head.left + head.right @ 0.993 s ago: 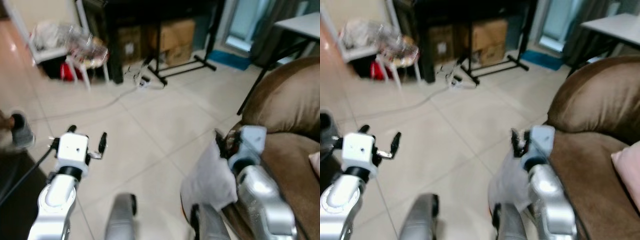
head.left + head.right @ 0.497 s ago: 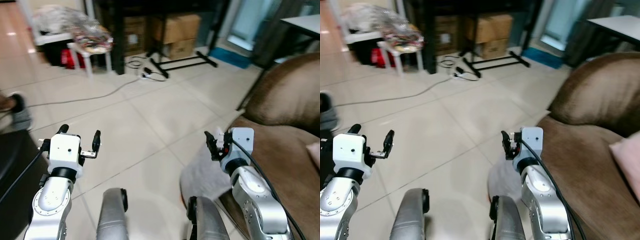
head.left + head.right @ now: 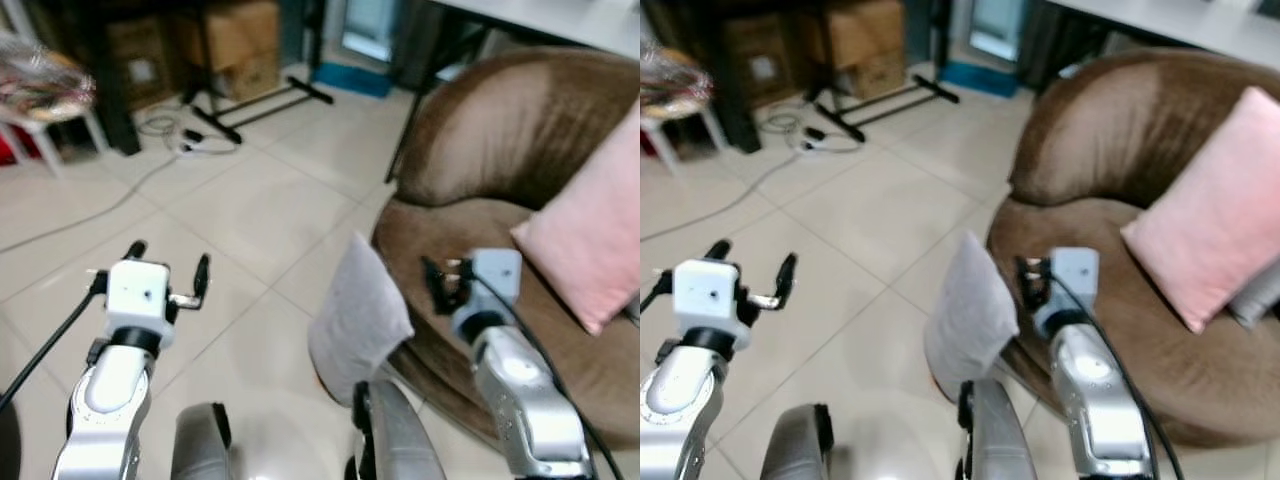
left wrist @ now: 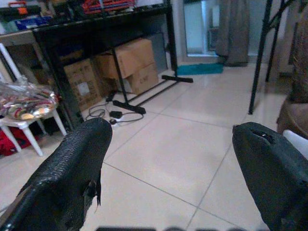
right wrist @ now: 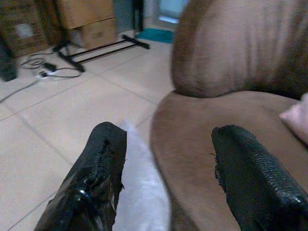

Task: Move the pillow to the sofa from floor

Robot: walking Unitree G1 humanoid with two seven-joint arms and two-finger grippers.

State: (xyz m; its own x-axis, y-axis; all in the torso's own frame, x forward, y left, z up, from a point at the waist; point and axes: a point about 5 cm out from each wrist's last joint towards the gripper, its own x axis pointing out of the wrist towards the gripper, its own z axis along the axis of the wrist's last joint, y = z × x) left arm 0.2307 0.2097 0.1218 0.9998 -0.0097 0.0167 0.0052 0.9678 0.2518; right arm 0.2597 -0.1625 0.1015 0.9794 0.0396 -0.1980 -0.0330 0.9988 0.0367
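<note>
My right claw (image 3: 438,279) hangs spread and empty over the brown sofa (image 3: 520,150) seat edge. The grey pillow (image 3: 357,318) stands just beside it, apparently leaning against the sofa front on the floor (image 3: 250,200). My left claw (image 3: 168,266) is parted, well apart.

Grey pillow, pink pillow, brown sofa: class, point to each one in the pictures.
grey pillow (image 3: 358,320), left eye view, middle of its face.
pink pillow (image 3: 1210,225), right eye view, centre of its front.
brown sofa (image 3: 1110,125), right eye view, on the backrest.
</note>
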